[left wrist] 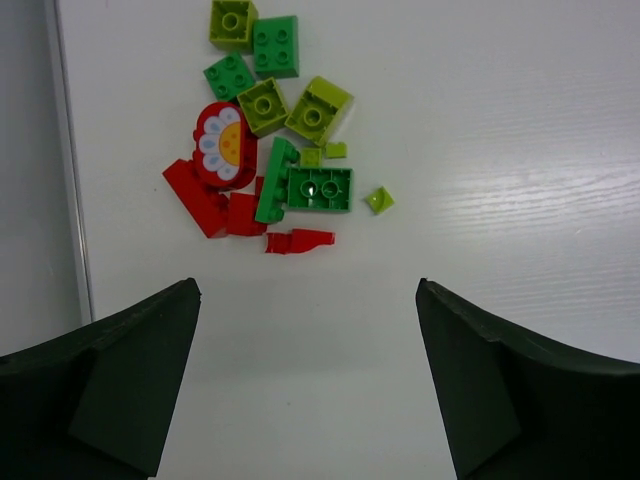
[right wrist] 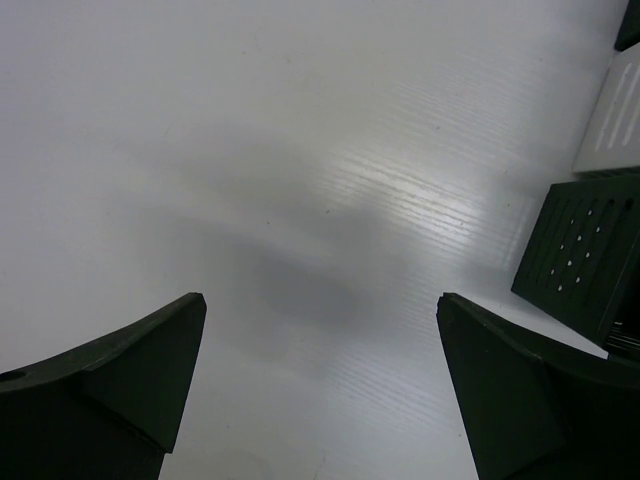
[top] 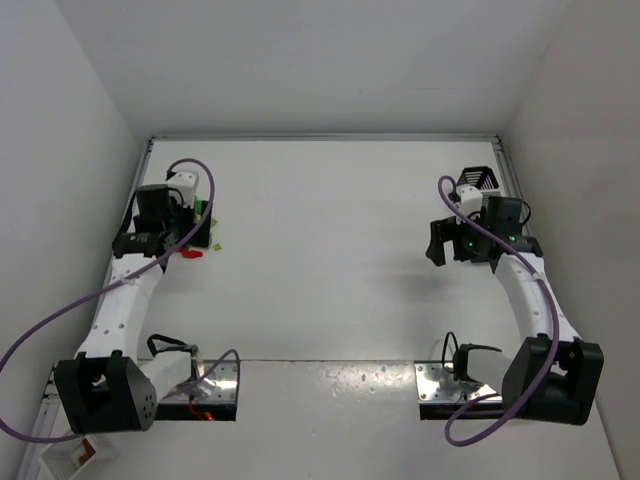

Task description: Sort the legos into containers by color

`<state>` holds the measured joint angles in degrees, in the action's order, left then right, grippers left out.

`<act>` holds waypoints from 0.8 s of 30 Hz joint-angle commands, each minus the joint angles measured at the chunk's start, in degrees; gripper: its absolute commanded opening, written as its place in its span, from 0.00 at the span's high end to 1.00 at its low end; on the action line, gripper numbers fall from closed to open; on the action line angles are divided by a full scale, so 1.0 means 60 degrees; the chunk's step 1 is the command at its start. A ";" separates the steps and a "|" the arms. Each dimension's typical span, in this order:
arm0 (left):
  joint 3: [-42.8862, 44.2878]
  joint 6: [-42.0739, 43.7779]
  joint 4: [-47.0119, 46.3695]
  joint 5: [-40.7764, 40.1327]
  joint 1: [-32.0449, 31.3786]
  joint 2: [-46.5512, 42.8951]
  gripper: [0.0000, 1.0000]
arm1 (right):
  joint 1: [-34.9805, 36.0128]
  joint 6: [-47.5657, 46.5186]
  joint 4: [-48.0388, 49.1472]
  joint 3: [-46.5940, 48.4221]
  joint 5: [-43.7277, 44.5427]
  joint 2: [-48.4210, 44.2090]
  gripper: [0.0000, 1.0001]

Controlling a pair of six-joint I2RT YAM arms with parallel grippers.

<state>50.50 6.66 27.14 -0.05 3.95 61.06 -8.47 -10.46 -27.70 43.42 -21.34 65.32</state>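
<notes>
The legos [left wrist: 270,150] lie in a loose pile on the white table: bright green bricks [left wrist: 319,188], lime ones [left wrist: 318,108], and red ones [left wrist: 205,200], one with a flower face [left wrist: 222,145]. My left gripper [left wrist: 308,290] is open and empty, just short of the pile; in the top view it [top: 170,235] hovers over the pile [top: 205,245] at the far left. My right gripper [right wrist: 322,300] is open and empty above bare table, also in the top view [top: 440,242]. A black slatted container [right wrist: 585,260] stands to its right, and at the far right in the top view [top: 478,180].
White walls close in on both sides, and the table's left edge rail [left wrist: 70,150] runs right beside the pile. A white box [top: 70,455] sits at the near left corner. Purple cables loop off both arms. The corner of another black object [right wrist: 630,25] shows at the upper right.
</notes>
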 commanded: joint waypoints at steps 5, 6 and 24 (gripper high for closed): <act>0.0926 0.1437 0.0618 0.1632 0.2105 0.0998 0.07 | 0.0049 0.0176 0.0106 0.0337 -0.0544 0.0318 0.00; 0.1103 0.1585 0.0822 0.2201 0.2401 0.1450 0.07 | 0.0136 0.0176 0.0193 0.0337 -0.0646 0.0319 0.00; 0.3698 0.1616 0.1117 0.2441 0.3400 0.5116 0.29 | 0.0225 0.0644 0.0794 0.0220 -0.0676 0.1110 0.06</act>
<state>71.83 17.30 33.74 14.74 23.68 91.37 -7.62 -7.29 -25.23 43.62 -24.51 71.94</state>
